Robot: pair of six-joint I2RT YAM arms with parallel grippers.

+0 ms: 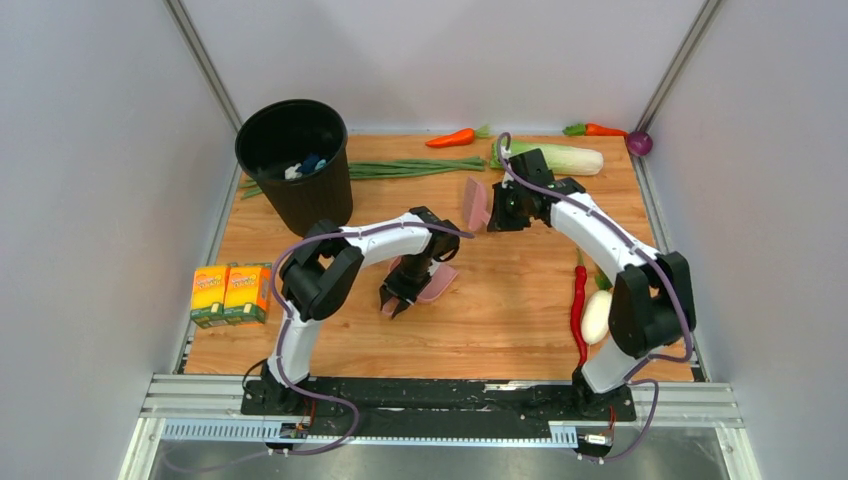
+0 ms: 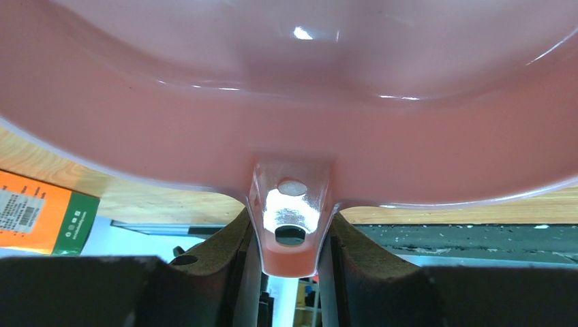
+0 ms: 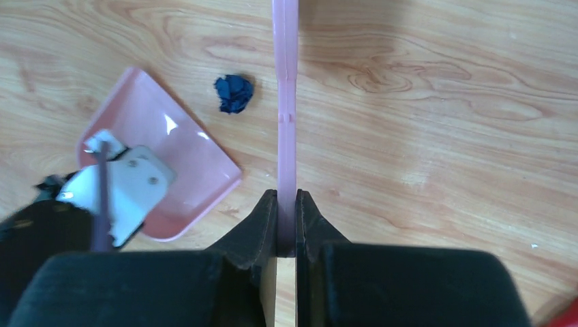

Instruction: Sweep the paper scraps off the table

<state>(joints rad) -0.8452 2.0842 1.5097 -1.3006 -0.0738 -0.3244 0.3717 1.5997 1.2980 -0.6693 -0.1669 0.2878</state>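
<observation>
Left hand (image 2: 290, 248) grips one dustpan (image 2: 289, 136), right hand (image 3: 286, 208) one brush (image 3: 285, 82); one scrap (image 3: 234, 93) between.

Bright, even overhead light, soft shadows on the light-brown wooden table (image 1: 500, 320); glare spots on the blurred glossy pink plastic dustpan (image 2: 300, 102).

The left arm (image 1: 385, 238) and right arm (image 1: 600, 232) are white shells with chunky black joints; a thin purple cable (image 1: 503, 150) loops along each. The right gripper (image 3: 286, 197) has matte black, grainy fingers (image 3: 255, 228). A white plate (image 3: 140, 182) on the left wrist carries two screws.
</observation>
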